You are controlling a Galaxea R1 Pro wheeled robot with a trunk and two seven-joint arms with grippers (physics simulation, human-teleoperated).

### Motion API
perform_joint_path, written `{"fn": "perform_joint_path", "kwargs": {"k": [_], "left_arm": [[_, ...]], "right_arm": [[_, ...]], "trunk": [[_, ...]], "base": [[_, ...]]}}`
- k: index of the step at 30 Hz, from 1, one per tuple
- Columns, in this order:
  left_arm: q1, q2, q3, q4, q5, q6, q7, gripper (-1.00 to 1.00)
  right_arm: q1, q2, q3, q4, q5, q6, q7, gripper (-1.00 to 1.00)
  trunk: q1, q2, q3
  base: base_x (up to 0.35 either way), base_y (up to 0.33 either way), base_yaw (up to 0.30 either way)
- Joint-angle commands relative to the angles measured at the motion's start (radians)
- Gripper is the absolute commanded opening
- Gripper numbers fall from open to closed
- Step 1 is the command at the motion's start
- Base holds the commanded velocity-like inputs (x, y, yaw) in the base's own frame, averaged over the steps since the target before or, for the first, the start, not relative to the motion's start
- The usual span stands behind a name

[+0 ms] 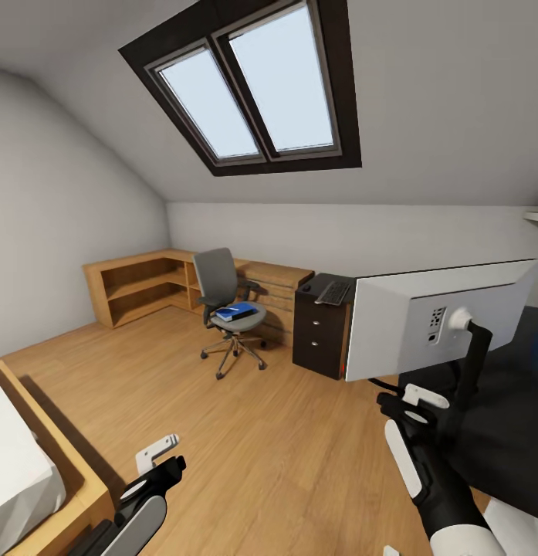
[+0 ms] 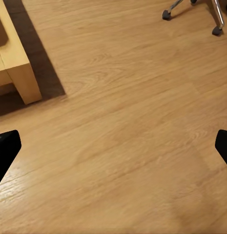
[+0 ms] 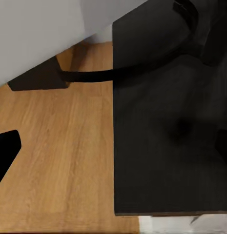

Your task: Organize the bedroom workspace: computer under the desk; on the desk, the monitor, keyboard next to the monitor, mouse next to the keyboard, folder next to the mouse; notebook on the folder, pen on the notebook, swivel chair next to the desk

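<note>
Because the monitor (image 1: 442, 318) stands at the near end of the desk (image 1: 516, 440) with its pale back turned to the head camera, its stand rising just behind the right gripper (image 1: 411, 401), that arm seems posted there to steady or turn it; whether the fingers are spread or pressed on anything I cannot tell, since the right wrist view gives only a dark tip at one edge above the wooden floor. The left gripper (image 1: 162, 457) hangs idle over bare floor (image 2: 118, 146), its tips wide apart and empty; across the room the folder (image 1: 236, 311) lies on the swivel chair (image 1: 226, 309), which stands apart from the desk; the keyboard (image 1: 334, 292) rests on the drawer unit (image 1: 319, 332); both probably await later steps.
</note>
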Motion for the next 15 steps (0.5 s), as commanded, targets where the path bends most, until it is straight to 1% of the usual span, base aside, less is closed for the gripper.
{"fn": "perform_joint_path", "kwargs": {"k": [1, 4, 11, 15], "left_arm": [[-0.001, 0.001, -0.002, -0.001, 0.002, 0.005, 0.006, 1.0], [-0.001, 0.001, -0.002, -0.001, 0.001, 0.005, 0.006, 1.0], [-0.001, 0.001, -0.002, -0.001, 0.001, 0.005, 0.006, 1.0], [-0.001, 0.001, -0.002, -0.001, 0.001, 0.005, 0.006, 1.0]], "right_arm": [[-0.001, 0.0, 0.001, -0.005, -0.009, 0.006, -0.007, 1.0], [-0.001, 0.003, 0.004, -0.015, -0.013, 0.01, 0.003, 1.0], [0.001, 0.053, 0.005, -0.027, -0.015, 0.014, 0.019, 1.0], [0.001, 0.069, 0.005, -0.034, -0.015, 0.014, 0.021, 1.0]], "trunk": [[0.0, -0.001, -0.001], [0.0, -0.001, -0.001], [0.0, -0.001, -0.001], [0.0, -0.001, -0.001]], "base": [[0.0, 0.0, 0.0], [0.0, 0.0, 0.0], [0.0, 0.0, 0.0], [0.0, 0.0, 0.0]]}}
